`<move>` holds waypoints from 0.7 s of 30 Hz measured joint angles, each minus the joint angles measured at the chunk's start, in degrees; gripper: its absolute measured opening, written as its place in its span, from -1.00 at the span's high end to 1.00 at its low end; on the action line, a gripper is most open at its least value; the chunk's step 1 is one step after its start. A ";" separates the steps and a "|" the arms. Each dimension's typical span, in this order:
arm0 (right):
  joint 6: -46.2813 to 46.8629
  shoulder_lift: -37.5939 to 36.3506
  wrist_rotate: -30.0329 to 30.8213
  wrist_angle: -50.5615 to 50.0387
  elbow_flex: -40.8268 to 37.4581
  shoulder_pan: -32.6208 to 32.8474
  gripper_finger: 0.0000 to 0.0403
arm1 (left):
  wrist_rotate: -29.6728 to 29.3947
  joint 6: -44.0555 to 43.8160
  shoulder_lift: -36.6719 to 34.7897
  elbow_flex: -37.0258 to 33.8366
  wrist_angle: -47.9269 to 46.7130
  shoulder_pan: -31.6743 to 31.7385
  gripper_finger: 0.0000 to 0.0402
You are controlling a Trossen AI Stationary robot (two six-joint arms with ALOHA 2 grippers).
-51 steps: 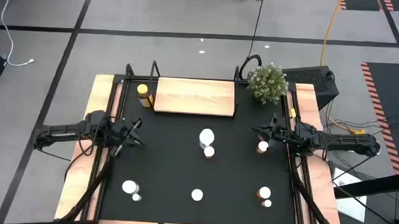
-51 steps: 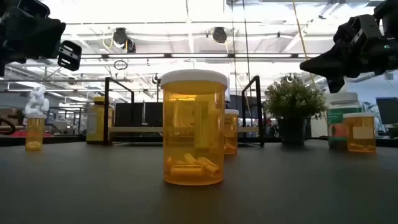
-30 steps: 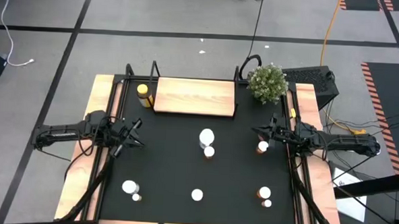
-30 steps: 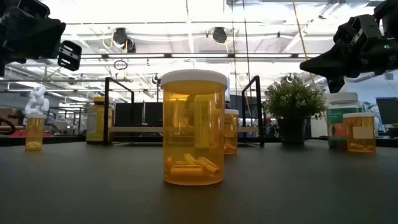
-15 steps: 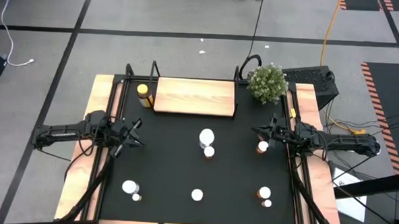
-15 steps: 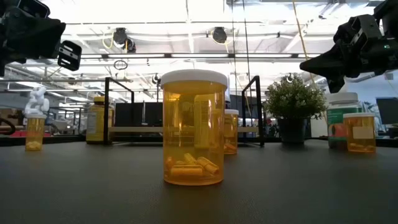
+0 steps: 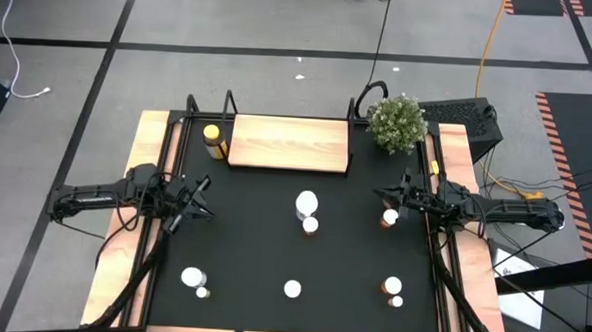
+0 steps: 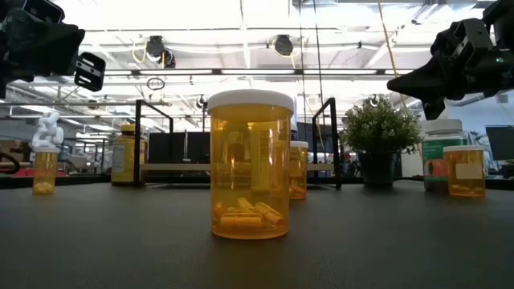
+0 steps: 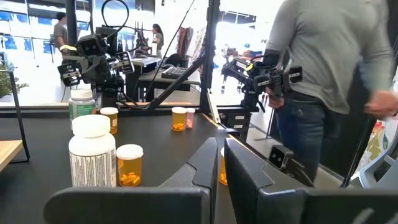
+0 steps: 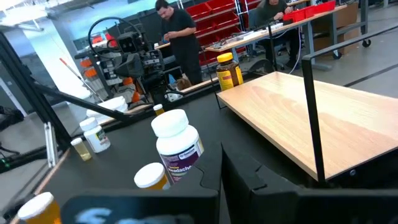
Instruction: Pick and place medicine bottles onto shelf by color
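Shelf (image 7: 289, 144) at mat's (image 7: 243, 234) back edge, jar (image 7: 211, 135) just left, plant (image 7: 396, 121) right, bottles (image 7: 306, 205) scattered in front.

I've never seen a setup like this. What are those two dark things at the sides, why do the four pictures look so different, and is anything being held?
They are two robot arms at one table. The overhead picture shows the left gripper and the right gripper, each a two-finger claw, both shut and holding nothing. The level picture is taken from table-top height, so the nearest orange bottle looks huge. The other two come from cameras on each wrist, looking past that arm's own fingers; the left one also catches a person beside the table. On the black mat stand small white and orange medicine bottles. At the far edge is a bare wooden shelf, with a yellow-lidded jar and a potted plant beside it.
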 joint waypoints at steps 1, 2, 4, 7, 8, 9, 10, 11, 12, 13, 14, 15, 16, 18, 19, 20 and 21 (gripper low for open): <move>1.21 0.02 0.02 1.12 0.00 0.01 1.00 | 0.00 0.01 -0.01 -0.01 0.01 0.00 0.85; 2.72 0.00 0.07 2.80 0.00 0.00 1.00 | 0.00 0.00 0.00 0.01 0.00 0.00 0.85; 4.96 -0.02 0.09 6.30 -0.01 0.00 1.00 | 0.00 0.00 -0.02 -0.01 0.02 0.00 0.85; 4.57 -0.02 0.69 9.75 -0.02 0.02 1.00 | 0.00 0.01 -0.02 -0.01 0.00 0.00 0.85; 4.03 -0.02 1.75 10.74 -0.02 0.02 1.00 | 0.00 0.00 0.00 -0.01 0.00 0.00 0.85; 3.88 -0.02 2.94 11.64 -0.02 0.00 1.00 | 0.00 0.01 -0.01 0.01 0.00 0.00 0.85; 3.82 -0.02 3.44 12.74 -0.02 0.00 1.00 | 0.00 0.01 0.00 -0.01 0.01 0.00 0.85; 3.78 -0.02 3.31 13.75 -0.02 0.00 1.00 | 0.00 0.01 -0.01 0.00 0.00 0.00 0.85; 4.04 -0.02 2.95 14.73 -0.02 0.00 1.00 | 0.00 0.02 0.00 0.01 0.00 0.00 0.85; 5.31 -0.02 2.59 15.62 -0.02 0.00 1.00 | 0.00 0.01 -0.01 0.00 0.01 0.00 0.85; 7.28 0.01 1.96 16.22 0.01 0.00 1.00 | 0.00 0.01 -0.02 0.00 0.00 0.00 0.85; 9.36 0.14 1.75 16.26 0.20 0.00 1.00 | 0.00 0.02 -0.01 -0.01 0.00 0.00 0.85; 11.62 0.45 1.92 15.86 0.40 0.00 1.00 | 0.00 0.01 -0.01 -0.01 0.01 0.00 0.85; 15.13 1.83 4.05 15.69 0.88 0.00 1.00 | -0.01 0.43 -0.02 0.00 0.02 0.00 0.85; 15.86 2.63 5.42 15.74 1.34 0.00 1.00 | -0.04 0.65 0.00 -0.01 0.02 0.00 0.85; 15.98 3.76 7.02 16.13 1.95 0.00 1.00 | -0.07 0.72 0.00 0.01 0.00 0.00 0.85; 16.29 5.16 8.78 16.30 2.53 0.00 1.00 | -0.07 0.72 0.00 0.01 0.02 0.00 0.85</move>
